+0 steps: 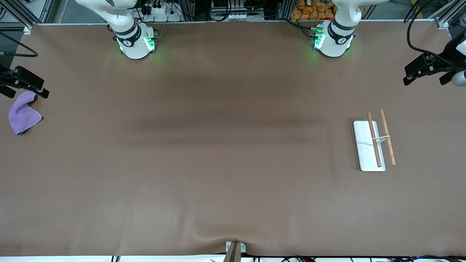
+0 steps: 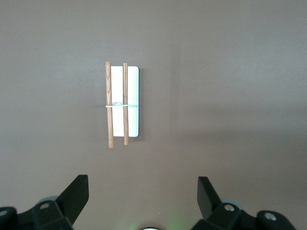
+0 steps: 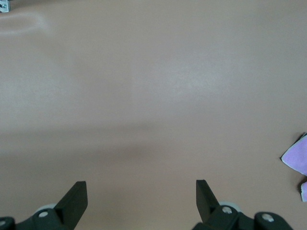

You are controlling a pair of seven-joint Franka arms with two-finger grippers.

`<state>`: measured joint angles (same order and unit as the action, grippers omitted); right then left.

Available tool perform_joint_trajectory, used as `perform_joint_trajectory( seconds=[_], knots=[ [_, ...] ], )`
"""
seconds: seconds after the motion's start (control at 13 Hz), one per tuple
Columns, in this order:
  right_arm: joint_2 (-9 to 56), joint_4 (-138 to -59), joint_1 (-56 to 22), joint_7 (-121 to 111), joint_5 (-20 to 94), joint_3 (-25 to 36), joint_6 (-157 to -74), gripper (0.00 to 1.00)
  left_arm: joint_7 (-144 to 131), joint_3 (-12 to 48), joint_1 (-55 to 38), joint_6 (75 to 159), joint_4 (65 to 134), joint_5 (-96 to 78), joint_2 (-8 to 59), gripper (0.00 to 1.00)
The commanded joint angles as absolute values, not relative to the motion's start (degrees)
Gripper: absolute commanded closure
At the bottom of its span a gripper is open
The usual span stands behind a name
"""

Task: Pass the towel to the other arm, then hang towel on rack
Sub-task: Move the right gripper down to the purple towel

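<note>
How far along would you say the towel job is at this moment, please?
Nothing is done yet. The towel lies crumpled at the right arm's end of the table, ungrasped; the right gripper is open beside it. The left gripper waits open, and the rack carries no cloth. Pickup, handover and hanging remain.

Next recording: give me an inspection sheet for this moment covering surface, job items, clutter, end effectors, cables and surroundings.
Surface: brown table, slight ripple at the edge nearest the front camera.
Job items: purple towel crumpled flat at the right arm's end; rack at the left arm's end, rods bare.
Clutter: nothing seen.
End effectors: right end effector open above the table beside the towel; left end effector open, up above the rack's end.
Cables: black cables near the left arm.
Surroundings: orange items by the bases.
</note>
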<state>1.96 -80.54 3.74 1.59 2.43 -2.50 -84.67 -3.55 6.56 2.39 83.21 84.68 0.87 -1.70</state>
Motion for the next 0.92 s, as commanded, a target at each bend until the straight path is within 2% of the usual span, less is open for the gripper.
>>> perform_joint_trajectory(
  seconds=[0.0, 0.84],
  knots=[
    [2.3, -80.0, 4.6, 1.4, 2.0, -3.1, -84.4, 0.00, -4.0, 6.7, 2.3, 82.7, 84.0, 2.3, -2.0, 0.00],
    [4.7, -79.8, 4.9, 1.4, 2.2, -3.1, -84.7, 0.00, -2.9, 6.2, 2.6, 82.4, 83.8, 1.8, -1.8, 0.00]
  ],
)
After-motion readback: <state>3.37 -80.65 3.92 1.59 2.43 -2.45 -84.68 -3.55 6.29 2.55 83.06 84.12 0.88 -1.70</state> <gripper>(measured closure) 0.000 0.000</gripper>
